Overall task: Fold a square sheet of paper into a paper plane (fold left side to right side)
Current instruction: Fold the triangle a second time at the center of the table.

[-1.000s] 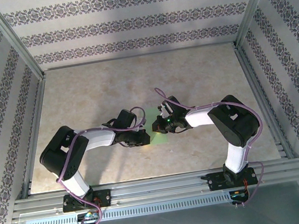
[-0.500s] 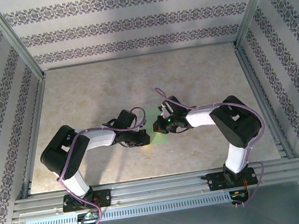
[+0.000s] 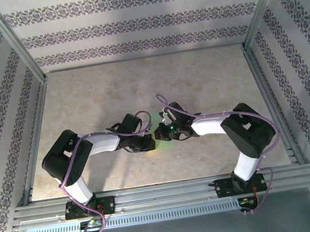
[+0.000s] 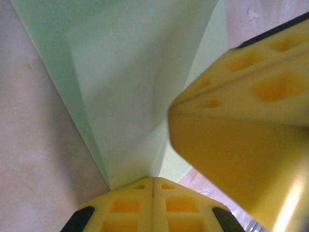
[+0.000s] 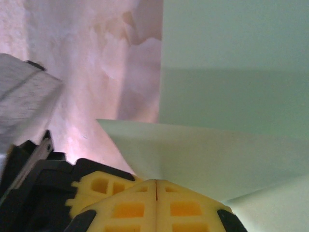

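The square sheet of paper (image 4: 125,72) is pale green, with creased, layered flaps, and it lies on the table between my two grippers (image 3: 163,144). My left gripper (image 4: 153,180) is shut, and a raised fold of the paper runs straight into its tips. My right gripper (image 5: 157,182) is shut too, with a lifted flap (image 5: 217,159) coming out of its tips. The two grippers meet tip to tip at the table's centre, left (image 3: 150,141) and right (image 3: 159,134). The arms hide whether the paper has a paper plane's dart shape.
The marbled tabletop (image 3: 140,89) stretches wide behind and beside the arms. Aluminium rails (image 3: 166,192) run along the near edge and both sides. Patterned walls close off the back and the sides.
My right gripper has slid left, closing in on the left gripper over the paper. The left jaws have closed the last small gap.
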You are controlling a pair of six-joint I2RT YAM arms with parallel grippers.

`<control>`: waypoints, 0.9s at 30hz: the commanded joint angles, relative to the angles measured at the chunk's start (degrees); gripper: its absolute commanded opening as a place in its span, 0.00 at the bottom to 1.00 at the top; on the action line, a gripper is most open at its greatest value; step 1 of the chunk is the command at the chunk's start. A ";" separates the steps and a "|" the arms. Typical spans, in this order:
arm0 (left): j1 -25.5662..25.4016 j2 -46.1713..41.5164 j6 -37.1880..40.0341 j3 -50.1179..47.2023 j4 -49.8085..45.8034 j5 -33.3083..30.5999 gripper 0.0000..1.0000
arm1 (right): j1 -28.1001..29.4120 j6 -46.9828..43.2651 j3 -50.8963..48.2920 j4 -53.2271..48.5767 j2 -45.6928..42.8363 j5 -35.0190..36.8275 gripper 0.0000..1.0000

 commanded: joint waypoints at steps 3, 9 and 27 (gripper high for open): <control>-0.66 1.53 1.36 -1.43 -1.33 -3.59 0.06 | 0.33 0.22 0.24 0.15 2.70 2.19 0.00; -0.66 1.69 1.00 -1.34 -2.53 -4.15 0.06 | -1.29 -1.27 -1.08 -0.71 3.27 3.05 0.00; -0.68 2.97 0.29 -1.96 -3.05 -4.52 0.05 | -8.34 -6.25 -0.19 -4.55 2.89 3.44 0.00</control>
